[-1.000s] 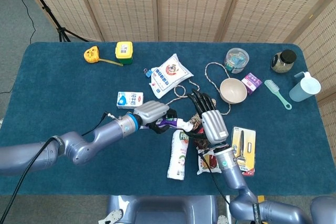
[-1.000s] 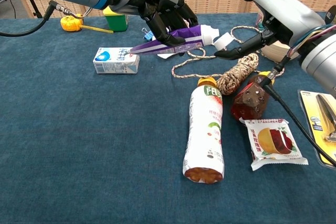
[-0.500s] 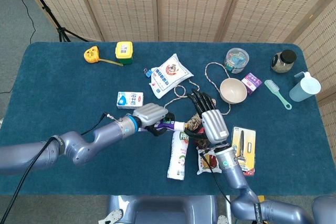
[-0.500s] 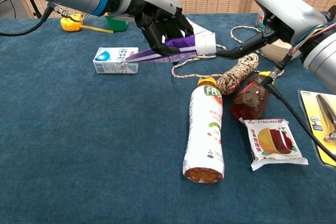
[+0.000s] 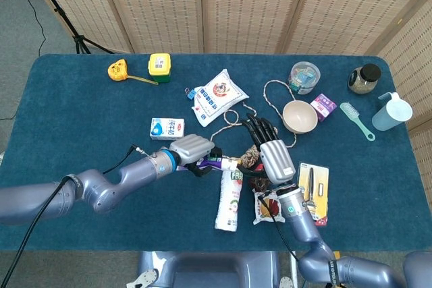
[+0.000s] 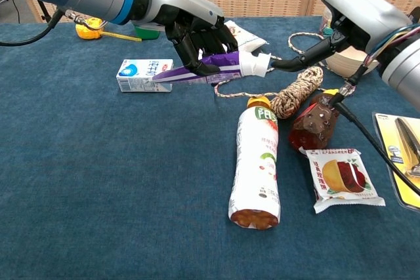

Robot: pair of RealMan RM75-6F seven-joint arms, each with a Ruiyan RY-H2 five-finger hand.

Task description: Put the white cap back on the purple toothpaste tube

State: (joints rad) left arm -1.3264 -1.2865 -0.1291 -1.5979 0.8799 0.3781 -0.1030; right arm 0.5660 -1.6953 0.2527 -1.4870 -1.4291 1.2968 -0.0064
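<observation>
Purple toothpaste tube, white-nozzled end

Bright, even light is falling from above in both views, leaving only soft, short shadows lying under the things on the table. Pale glare is showing on the glossy shell of the right robot hand, and the chest view is bending slightly toward its edges. Both views are staying sharp, without motion blur.
</observation>
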